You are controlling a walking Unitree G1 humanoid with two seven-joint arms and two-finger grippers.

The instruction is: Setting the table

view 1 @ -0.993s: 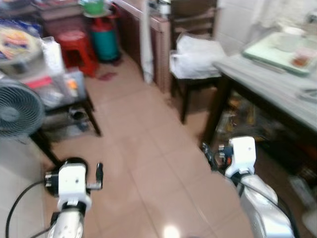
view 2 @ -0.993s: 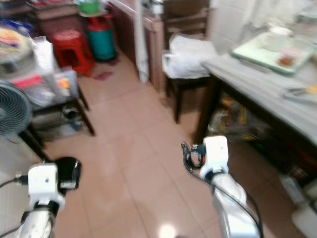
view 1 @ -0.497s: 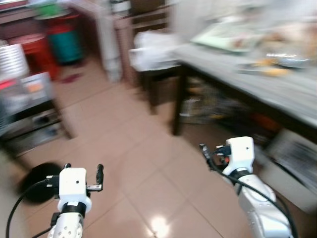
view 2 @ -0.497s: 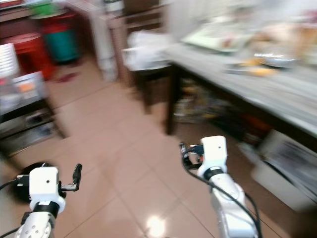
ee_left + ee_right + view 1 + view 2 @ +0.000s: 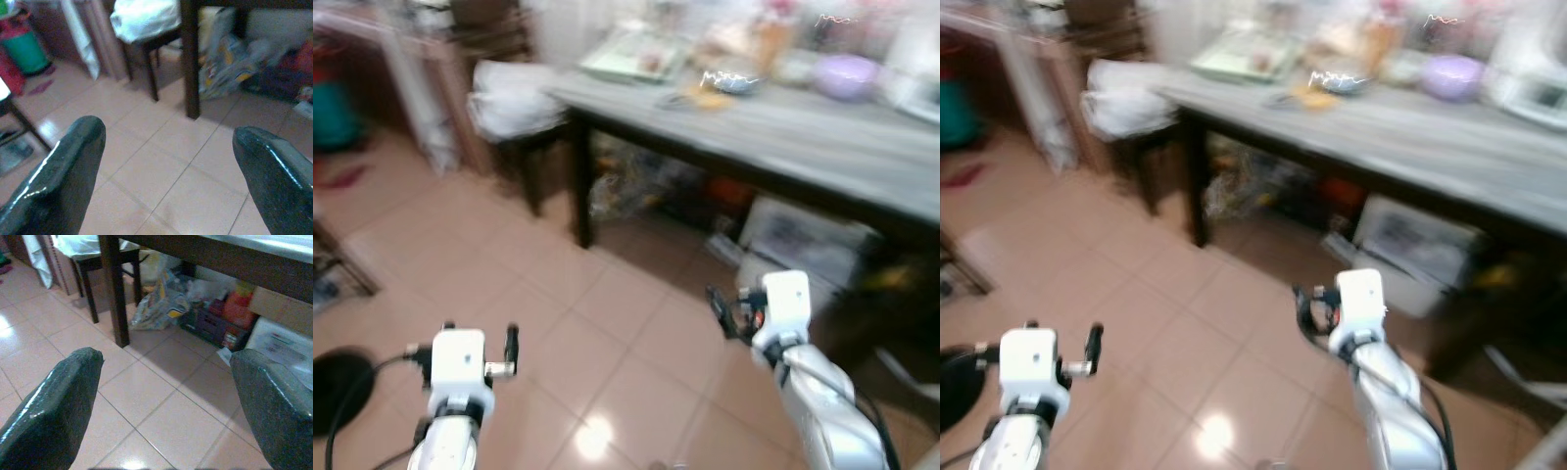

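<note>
Floor: tan tiled floor (image 5: 607, 323) with a bright glare spot near the robot; it runs from the near edge to the far wall.
Table: one long grey-topped table (image 5: 822, 147) on dark legs, standing far and to the right; one leg (image 5: 111, 289) shows plainly from the right wrist.
Tabletop things: blurred; one pale green tray (image 5: 631, 54) at the far left end, one lilac bowl (image 5: 847, 73) farther right, one shiny dish (image 5: 729, 80) between them. The rest is too smeared to count.
Under the table: crumpled bags (image 5: 161, 303), a red item (image 5: 237, 308) and one white box (image 5: 803, 240), all on the floor; the heap cannot be counted.
Stool: one dark stool (image 5: 533, 157) just left of the table's end, with a white bundle (image 5: 514, 93) on its seat.
Far left: a pale hanging cloth (image 5: 80, 34) beside a wooden cabinet, and one green and red cylinder (image 5: 24, 46) beyond it.
Near left: one black round base (image 5: 337, 387) on the tiles.
Left gripper (image 5: 161, 171): low and near on the left, held over bare tiles; its two black fingers (image 5: 63, 176) are spread wide with nothing between them.
Right gripper (image 5: 166, 401): low and near on the right, short of the table; its fingers (image 5: 54, 406) are likewise spread wide and hold nothing.
Count of arms: two silver arms, one per side.
</note>
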